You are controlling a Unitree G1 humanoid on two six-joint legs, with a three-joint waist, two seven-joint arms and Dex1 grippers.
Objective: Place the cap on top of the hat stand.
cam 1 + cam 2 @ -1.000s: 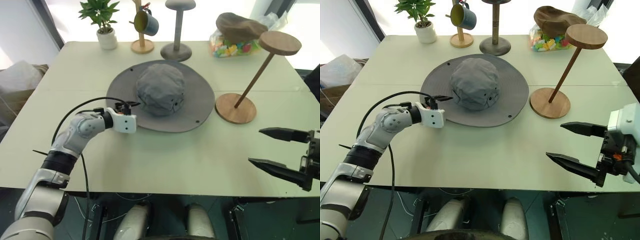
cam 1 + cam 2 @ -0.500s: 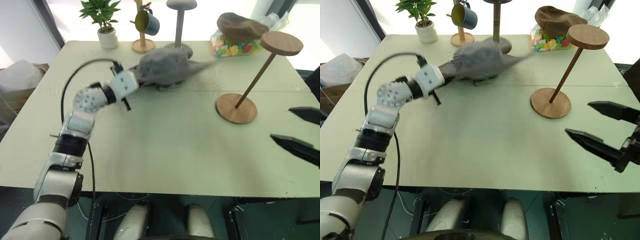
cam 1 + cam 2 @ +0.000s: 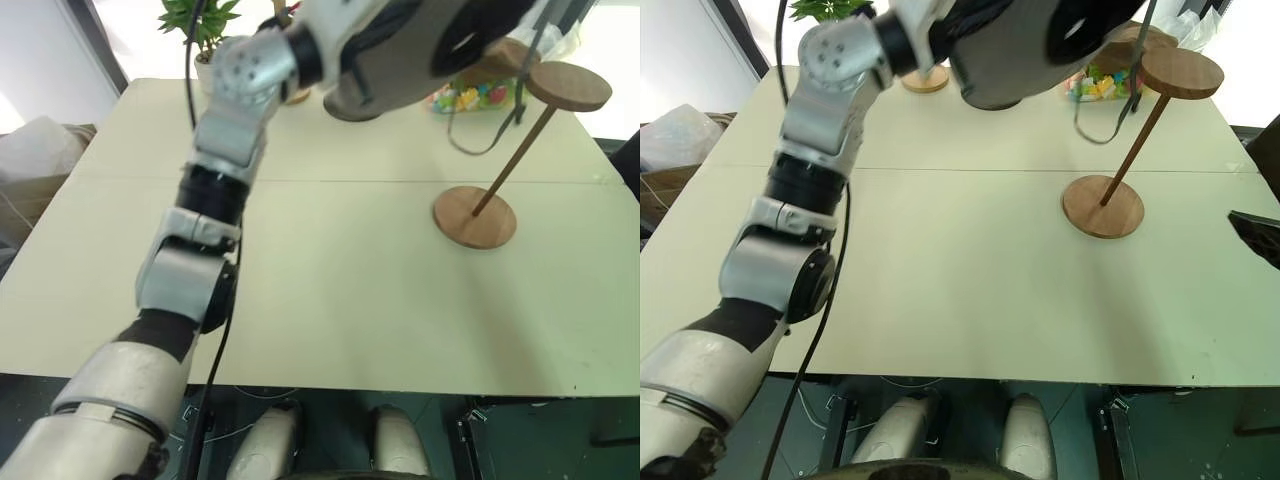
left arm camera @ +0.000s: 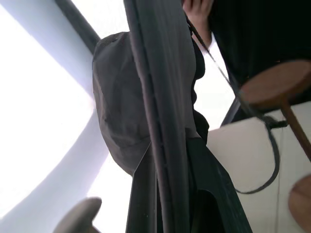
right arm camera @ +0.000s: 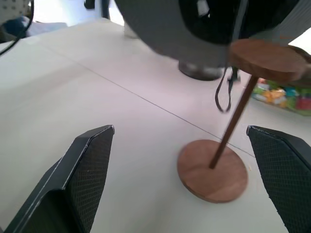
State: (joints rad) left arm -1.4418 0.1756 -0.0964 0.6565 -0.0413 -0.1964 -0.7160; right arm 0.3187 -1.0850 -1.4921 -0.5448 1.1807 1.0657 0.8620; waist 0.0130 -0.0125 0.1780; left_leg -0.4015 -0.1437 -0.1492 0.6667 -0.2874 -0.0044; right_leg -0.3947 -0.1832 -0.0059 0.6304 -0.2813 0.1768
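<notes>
The cap (image 3: 400,45), a big grey sun hat, hangs in the air above the table's far side, its dark hollow underside facing me. In the left wrist view my left gripper (image 4: 165,145) is shut on its brim (image 4: 163,73). A thin chin strap (image 3: 482,135) dangles from it beside the hat stand's rod. The hat stand is light wood, with its disc top (image 3: 568,85) just right of the cap and its round base (image 3: 474,217) on the table. My right gripper (image 5: 180,128) is open with its fingers wide apart, low and to the right of the stand's base (image 5: 213,170).
On the pale table (image 3: 350,300), along the far edge, stand a potted plant (image 3: 200,20), a mug tree's base (image 3: 925,80), a grey stand's base (image 3: 345,105) and a bag of coloured sweets (image 3: 470,98). A person's hand (image 4: 197,12) shows beyond the cap.
My left arm has swung the cap up off the table and to the right, close to the stand's disc. My right gripper has drawn off to the right edge.
</notes>
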